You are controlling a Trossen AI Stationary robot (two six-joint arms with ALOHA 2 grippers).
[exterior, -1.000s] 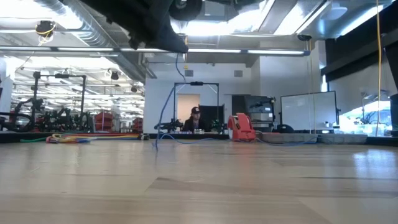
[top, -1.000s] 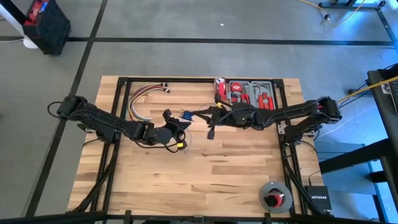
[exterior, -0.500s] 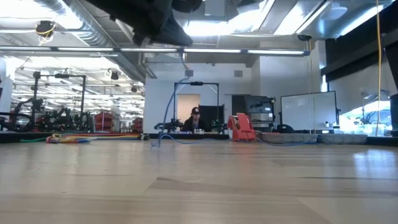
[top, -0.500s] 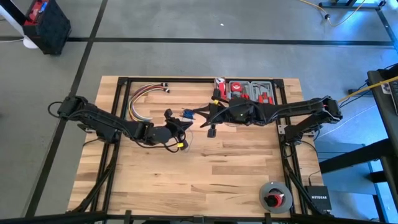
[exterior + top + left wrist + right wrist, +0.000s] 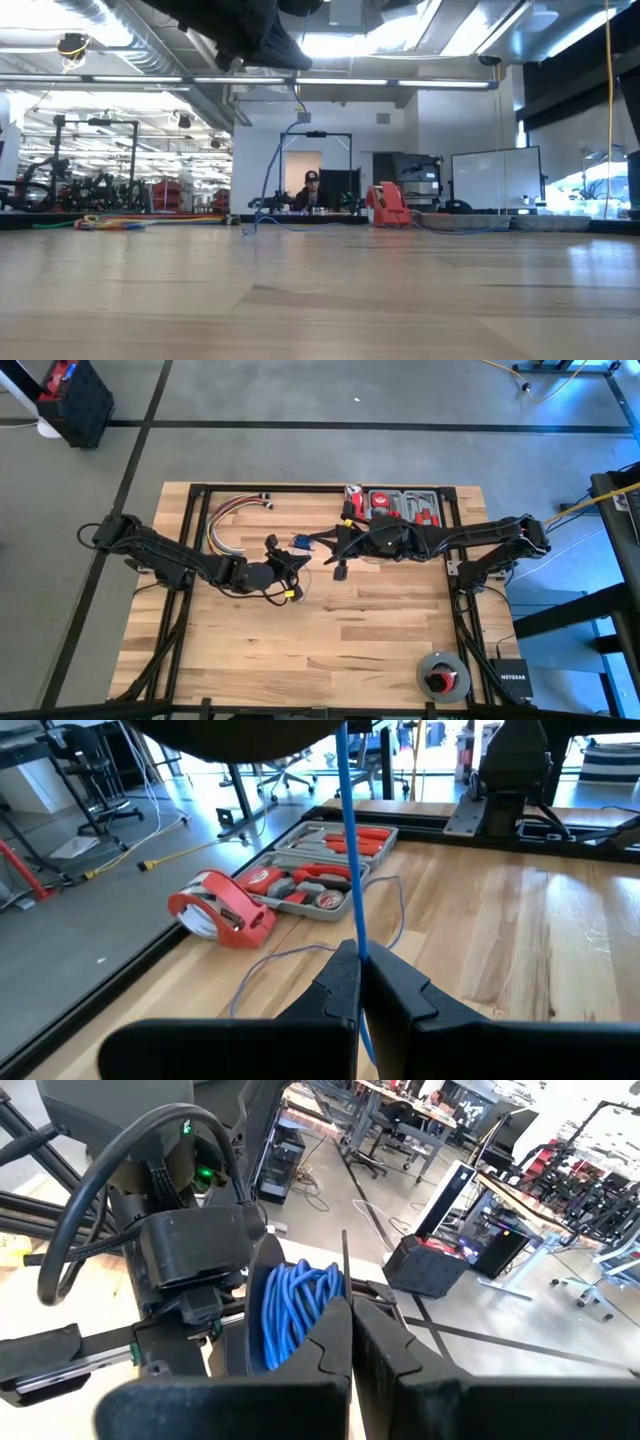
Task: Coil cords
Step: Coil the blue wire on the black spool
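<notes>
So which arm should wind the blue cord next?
Probably the right. The left gripper is shut on the cord's free run, while the right gripper already holds the coil.

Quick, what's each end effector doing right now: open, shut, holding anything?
Left end effector: shut on the blue cord.
Right end effector: shut on the coiled blue cord.

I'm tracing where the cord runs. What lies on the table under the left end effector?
Under the left end effector, the blue cord trails in loose loops across the wooden table. Beyond lie a tool case and red tape dispenser. The table directly beneath is in view.
</notes>
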